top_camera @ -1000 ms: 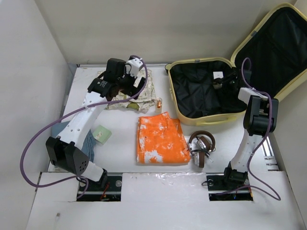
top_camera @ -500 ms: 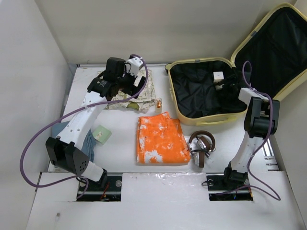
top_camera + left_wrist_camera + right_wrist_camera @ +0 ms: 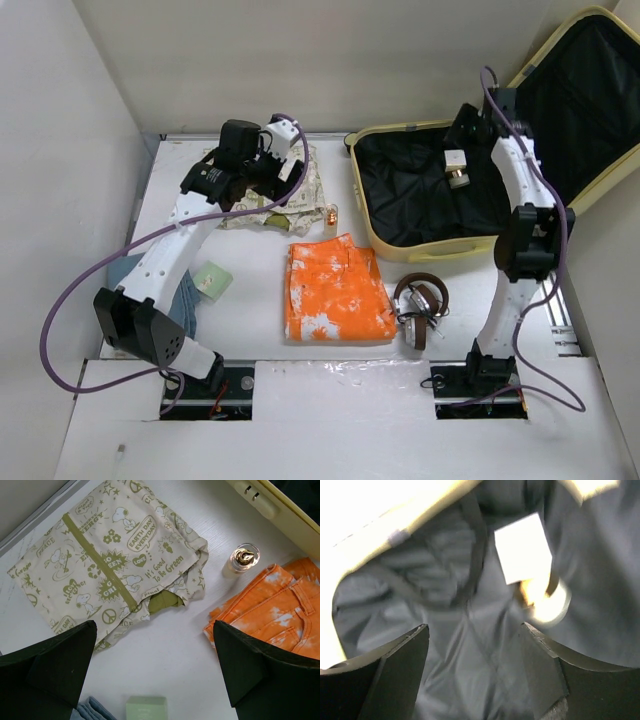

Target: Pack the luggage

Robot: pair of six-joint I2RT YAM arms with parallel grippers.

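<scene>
The luggage (image 3: pixel 440 246) looks stiff, slick-shelled and probably light, so I'd push the lid's rim. Both arms' jaws are spread, empty.

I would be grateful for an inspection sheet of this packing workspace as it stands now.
Surface: white table, with items spread across it.
Job's things: luggage open, lid raised; a small white box and a round object lie on its black lining.
Clutter: printed cloth, small bottle, orange shorts, headphones, pale green box, blue cloth, all on the table outside the luggage.
Grippers: left claw open above the printed cloth; right claw open above the luggage interior; both hold nothing.
Cables: purple cables loop loosely from both arms.
Surroundings: plain white walls; nothing else seen.
</scene>
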